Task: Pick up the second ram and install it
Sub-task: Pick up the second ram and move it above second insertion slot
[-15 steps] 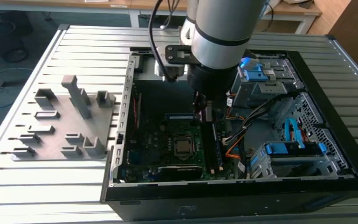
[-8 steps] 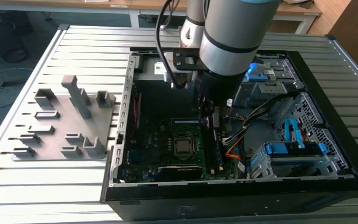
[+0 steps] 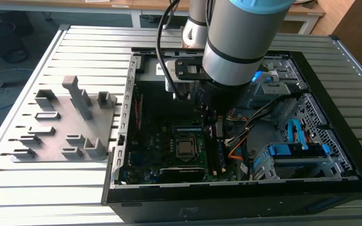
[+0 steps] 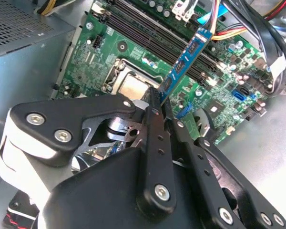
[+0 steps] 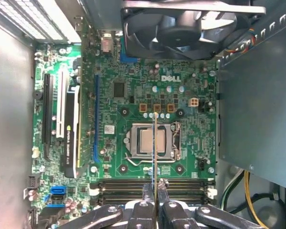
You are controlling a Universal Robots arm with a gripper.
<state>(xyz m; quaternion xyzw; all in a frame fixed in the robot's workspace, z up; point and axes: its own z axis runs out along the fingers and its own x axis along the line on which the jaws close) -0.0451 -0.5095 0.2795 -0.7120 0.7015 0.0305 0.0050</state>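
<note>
Blue second ram [image 4: 183, 67] clamped in end effector [image 4: 160, 98].

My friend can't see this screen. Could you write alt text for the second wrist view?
A black gripper pinches one end of a thin blue memory stick, holding it over a green motherboard near its processor socket.

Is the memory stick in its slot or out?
Out. The gripper pinches the memory stick above the motherboard, clear of the slots.

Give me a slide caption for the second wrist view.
Black gripper shut on thin blue memory stick, held over the green motherboard.
</note>
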